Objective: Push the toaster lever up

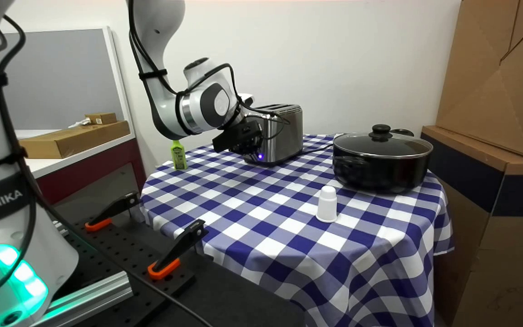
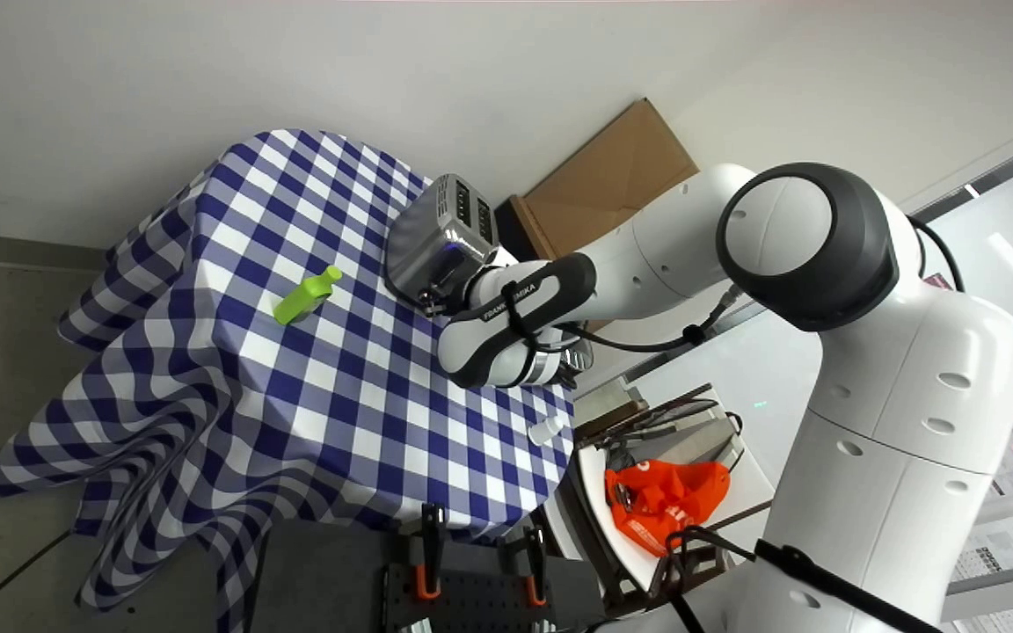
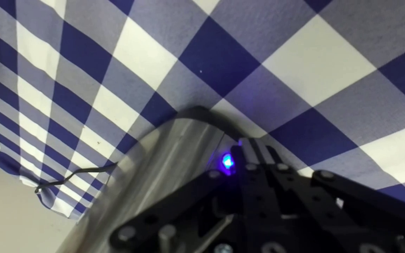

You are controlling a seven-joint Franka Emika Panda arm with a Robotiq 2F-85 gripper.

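The silver toaster (image 1: 286, 134) stands at the back of the table in an exterior view. It also shows in an exterior view from above (image 2: 423, 237) and in the wrist view (image 3: 167, 154). My gripper (image 1: 253, 152) is low against the toaster's near end. In the wrist view its fingertips (image 3: 258, 151) are together with nothing seen between them, beside the toaster's end face. A lit blue light (image 3: 227, 161) glows on that face beside the left finger. The toaster lever is not visible; the gripper and arm cover that area. I cannot tell whether the fingers touch the toaster.
A checkered cloth covers the table (image 1: 243, 213). A black lidded pot (image 1: 382, 163) and a white cup (image 1: 327, 204) stand to the toaster's right. A green bottle (image 1: 179, 155) stands to the left. A dark cord (image 3: 79, 171) runs from the toaster. A wall is behind.
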